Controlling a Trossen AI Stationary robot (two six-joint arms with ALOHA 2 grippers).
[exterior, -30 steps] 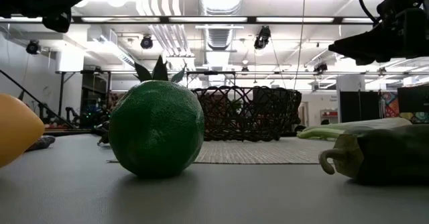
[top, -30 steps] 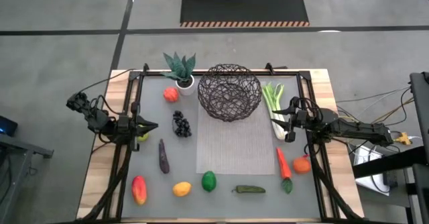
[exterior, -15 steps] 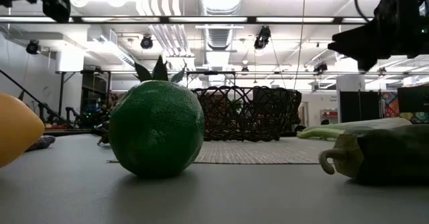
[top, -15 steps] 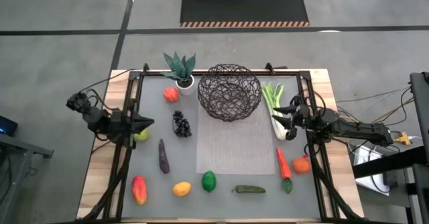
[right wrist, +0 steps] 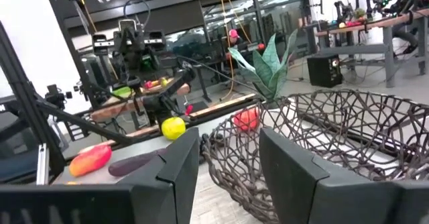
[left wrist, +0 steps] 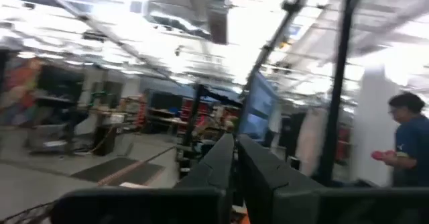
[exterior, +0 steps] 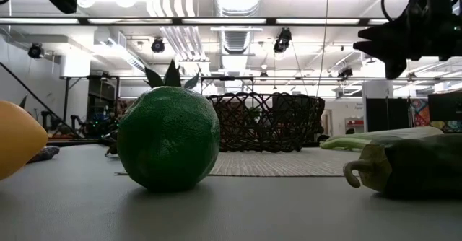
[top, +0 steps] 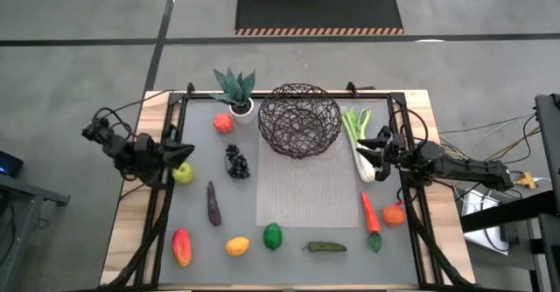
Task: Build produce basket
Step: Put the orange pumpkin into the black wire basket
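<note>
Right tool (top: 378, 158) part-open, empty, over the leek (top: 357, 140) at right-center. Basket (top: 299, 119) top-center. Left tool (top: 185, 156) closed, empty. Leek looks light, rigid, slick: grab it mid-stalk.

1. left gripper (top: 185, 153) lifted higher, jaws shut, empty.
2. yellow-green fruit (top: 183, 173) now fully exposed, previously under the gripper.
3. right gripper (top: 364, 153) shifted slightly over leek (top: 359, 141).
</note>
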